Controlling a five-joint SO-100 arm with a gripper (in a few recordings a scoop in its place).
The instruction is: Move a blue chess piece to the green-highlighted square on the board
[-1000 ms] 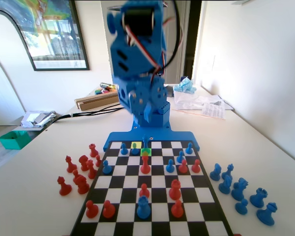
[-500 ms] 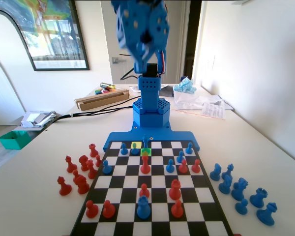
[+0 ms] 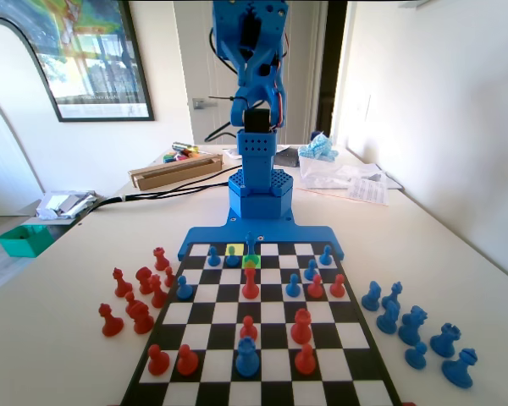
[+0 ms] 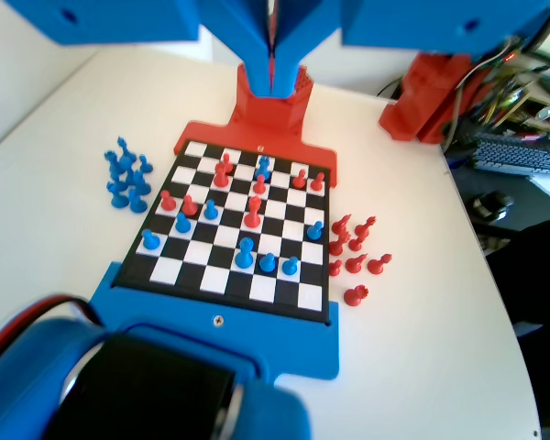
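The slender blue chess piece stands upright on the green-highlighted square in the second row from the blue arm; green shows at its foot. In the wrist view the same piece stands beside two blue pawns. The board lies flat with its blue edge toward the arm. My gripper is high above the arm's base, far from the board. In the wrist view my gripper has its jaws pressed together with nothing between them.
A yellow-lit square lies diagonally behind the green one. A red piece stands just in front of the green square. Captured red pieces crowd the table left of the board, and captured blue ones sit to its right.
The arm has swung up and back from a low, forward pose to a folded upright one. No piece on the board has moved.
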